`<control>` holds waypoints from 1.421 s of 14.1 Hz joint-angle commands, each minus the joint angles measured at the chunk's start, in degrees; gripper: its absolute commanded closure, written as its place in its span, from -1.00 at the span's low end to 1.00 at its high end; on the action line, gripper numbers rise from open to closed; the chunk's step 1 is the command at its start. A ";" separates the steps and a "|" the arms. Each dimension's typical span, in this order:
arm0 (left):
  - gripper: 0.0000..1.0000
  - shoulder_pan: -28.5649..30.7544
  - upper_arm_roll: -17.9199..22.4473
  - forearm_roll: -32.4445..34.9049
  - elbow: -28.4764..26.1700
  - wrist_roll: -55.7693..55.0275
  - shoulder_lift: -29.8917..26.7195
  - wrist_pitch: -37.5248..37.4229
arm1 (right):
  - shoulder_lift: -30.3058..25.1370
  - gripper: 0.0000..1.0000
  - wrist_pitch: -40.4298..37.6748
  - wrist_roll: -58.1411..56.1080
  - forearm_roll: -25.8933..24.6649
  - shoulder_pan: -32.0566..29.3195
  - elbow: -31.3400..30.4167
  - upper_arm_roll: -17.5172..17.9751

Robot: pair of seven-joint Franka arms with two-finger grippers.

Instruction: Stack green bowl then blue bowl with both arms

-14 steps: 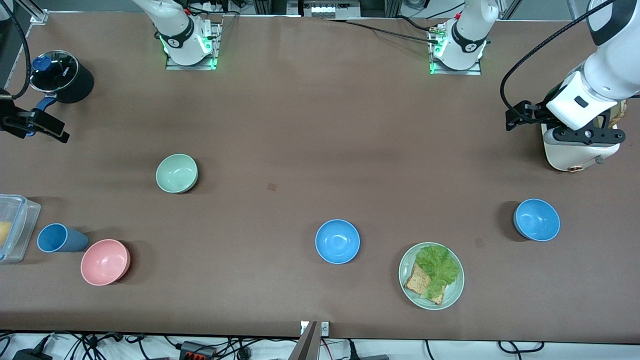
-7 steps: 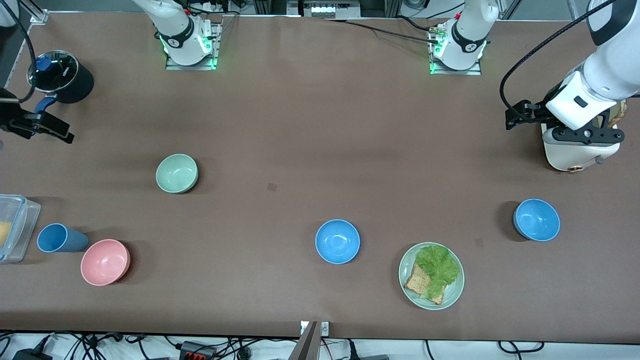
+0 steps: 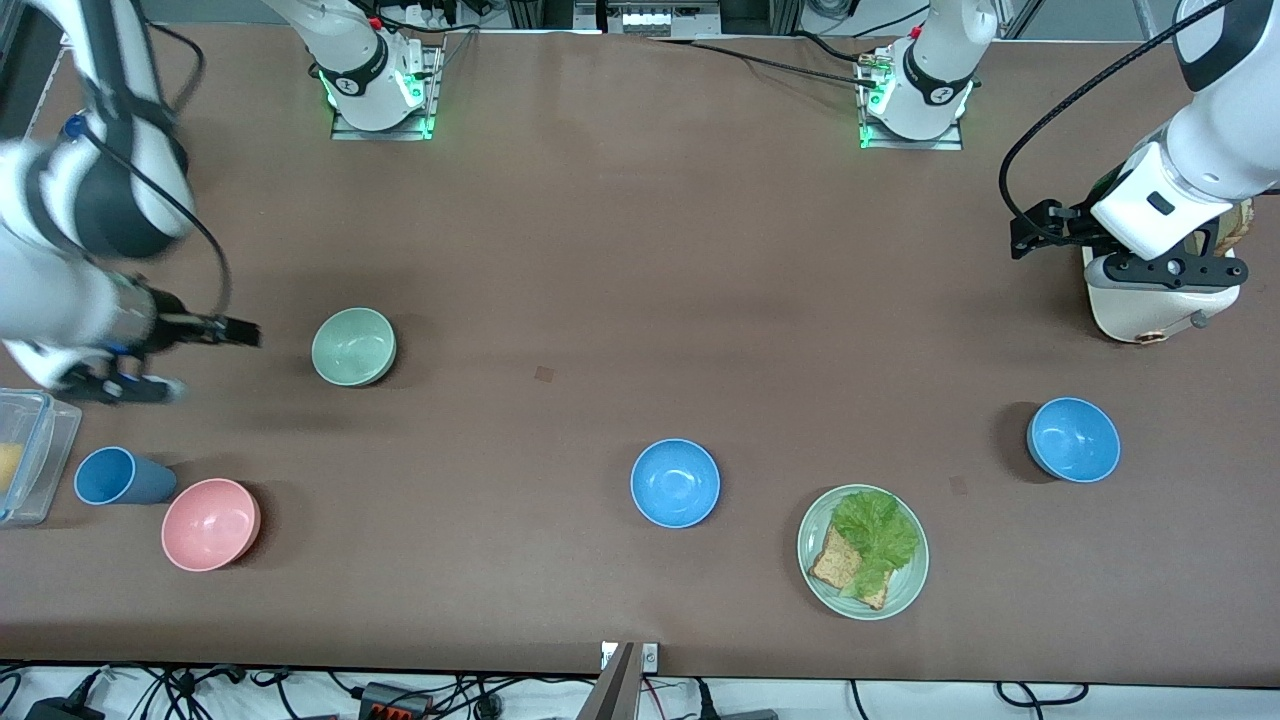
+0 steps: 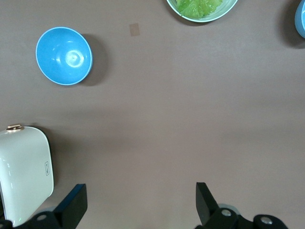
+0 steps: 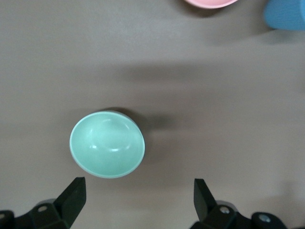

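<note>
Green bowl sitting upright on the counter, likely light, stiff and slick, so gripping at the rim. Right end effector hanging spread and empty just beside the green bowl, toward the right arm's end. Left end effector waiting spread, well apart from the green bowl, near a white appliance

white arms, dark bands, black cables
</note>
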 commanded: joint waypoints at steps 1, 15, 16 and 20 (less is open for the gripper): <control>-1.00 0.29 0.43 -1.03 0.91 0.92 0.15 -1.21 | 5.47 -1.00 2.55 0.30 -0.59 0.24 0.72 -0.10; -1.00 17.60 0.87 -0.33 5.55 23.95 19.64 13.89 | 10.23 0.16 7.13 0.48 -0.06 0.77 -7.72 -0.01; -1.00 17.78 0.87 -0.24 5.57 23.60 21.75 17.56 | 10.32 0.32 7.22 0.48 -0.06 0.86 -8.16 -0.01; -1.00 20.15 0.87 -0.15 0.74 24.11 24.67 29.35 | 10.06 1.00 6.52 0.65 0.81 1.47 -7.73 0.60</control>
